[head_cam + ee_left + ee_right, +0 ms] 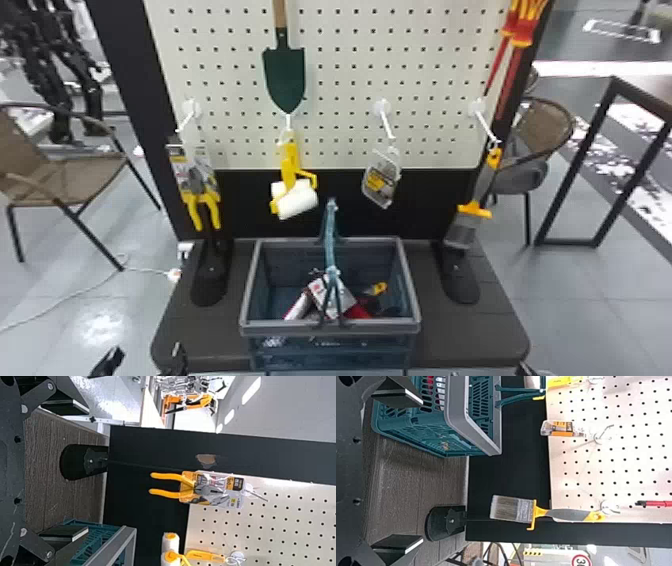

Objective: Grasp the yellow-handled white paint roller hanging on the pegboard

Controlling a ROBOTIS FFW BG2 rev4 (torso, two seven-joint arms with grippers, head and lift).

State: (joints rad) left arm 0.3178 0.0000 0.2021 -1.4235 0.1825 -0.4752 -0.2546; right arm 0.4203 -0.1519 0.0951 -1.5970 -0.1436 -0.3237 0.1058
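The paint roller, with a white roll (297,202) and a yellow handle (290,155), hangs from a pegboard hook below the green trowel. My left gripper (142,361) is low at the bottom left of the head view, open and well apart from the roller. The right gripper (524,370) barely enters at the bottom right. In the left wrist view, the left gripper (65,471) has empty, parted fingers, and the roller (170,556) is cut by the picture's lower edge. Empty space also lies between the fingers of the right gripper (398,471) in its wrist view.
Yellow-handled pliers (202,212) hang left of the roller; a carded item (382,180) and a paintbrush (462,230) hang right. Below stands a basket (330,327) holding several items, its handle (330,235) upright near the roller. Dark stand feet (212,280) flank the basket.
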